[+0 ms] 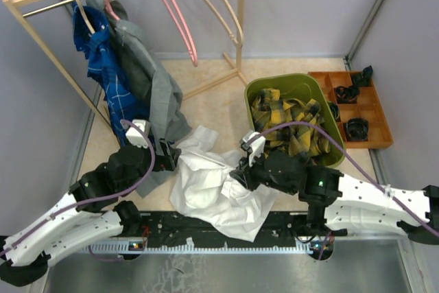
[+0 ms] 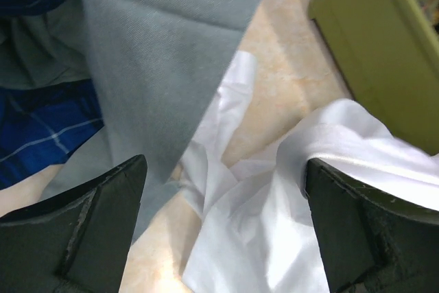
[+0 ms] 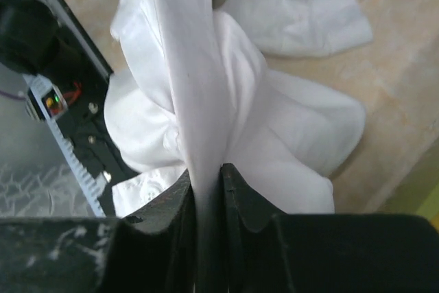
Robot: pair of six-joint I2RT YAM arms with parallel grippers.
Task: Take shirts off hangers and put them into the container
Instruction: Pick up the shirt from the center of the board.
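Note:
The white shirt [image 1: 209,183] lies crumpled on the table between my two arms. My right gripper [image 3: 204,176] is shut on a fold of the white shirt [image 3: 274,121], which stretches up taut from its jaws. At the shirt's left edge, my left gripper [image 2: 226,231] stands wide open over the white shirt [image 2: 274,238], gripping nothing. The grey shirt [image 1: 154,84] and the blue shirt [image 1: 110,77] hang from hangers on the rack. The yellow-and-black plaid shirt [image 1: 288,125] lies in the olive-green container [image 1: 281,79]. A pink hanger [image 1: 175,12] and a pale wood-coloured hanger [image 1: 219,8] hang bare.
The wooden rack frame [image 1: 41,39] stands at the back left. An orange tray [image 1: 374,111] with black items sits right of the container. A black rail [image 1: 288,228] runs along the near table edge under the white shirt's lower hem.

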